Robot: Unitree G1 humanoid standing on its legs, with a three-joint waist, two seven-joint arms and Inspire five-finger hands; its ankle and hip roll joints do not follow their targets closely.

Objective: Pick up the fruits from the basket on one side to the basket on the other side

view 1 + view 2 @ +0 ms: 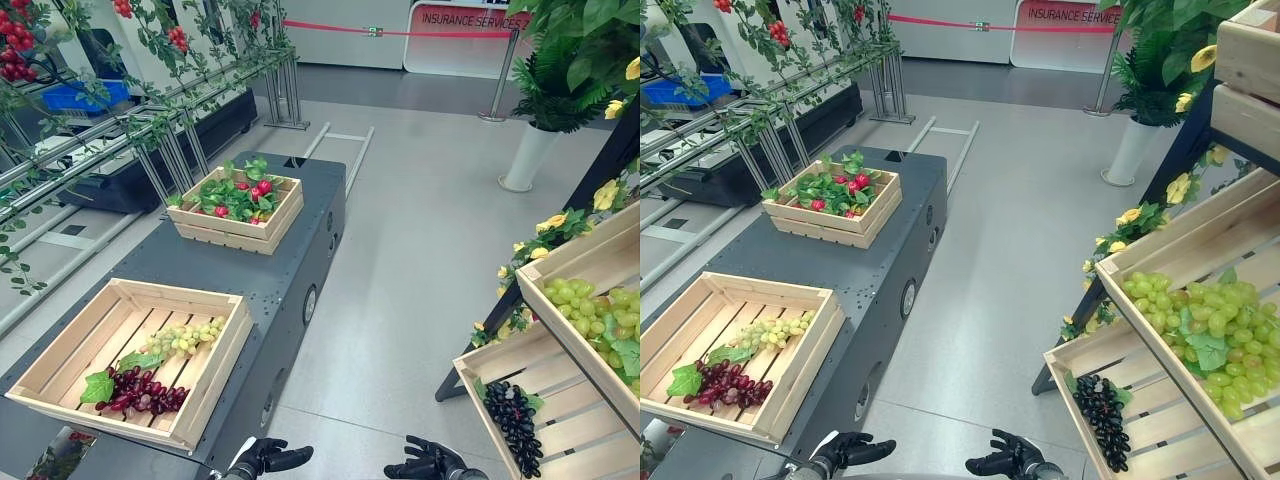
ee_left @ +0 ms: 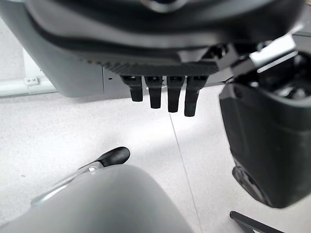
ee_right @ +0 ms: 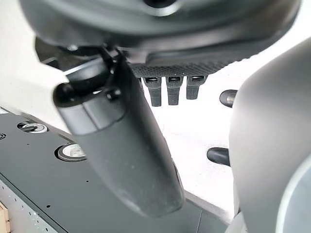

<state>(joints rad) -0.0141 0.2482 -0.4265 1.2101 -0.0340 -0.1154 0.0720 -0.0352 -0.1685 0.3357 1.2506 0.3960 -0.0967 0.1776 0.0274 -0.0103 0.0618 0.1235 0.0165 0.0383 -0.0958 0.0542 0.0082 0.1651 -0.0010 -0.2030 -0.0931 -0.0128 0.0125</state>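
- The left hand (image 1: 268, 457) hangs low at the near edge of the head view, just off the near end of the dark table (image 1: 200, 265). Its fingers (image 2: 167, 94) are loosely straight and hold nothing.
- The right hand (image 1: 428, 463) is level with it over the floor, near but apart. Its fingers (image 3: 170, 90) are relaxed, the thumb (image 3: 126, 155) stands out, and it too is empty.
- The two hands' fingertips turn toward each other.
- In the near crate (image 1: 180, 295) on the table lie green grapes (image 1: 185, 338) and red grapes (image 1: 140, 390).
- The far crate (image 1: 225, 232) holds red fruit (image 1: 258, 188) among leaves.
- On the right, the lower shelf crate (image 1: 560, 400) holds black grapes (image 1: 512, 420), and the upper shelf crate (image 1: 600, 262) holds more green grapes.
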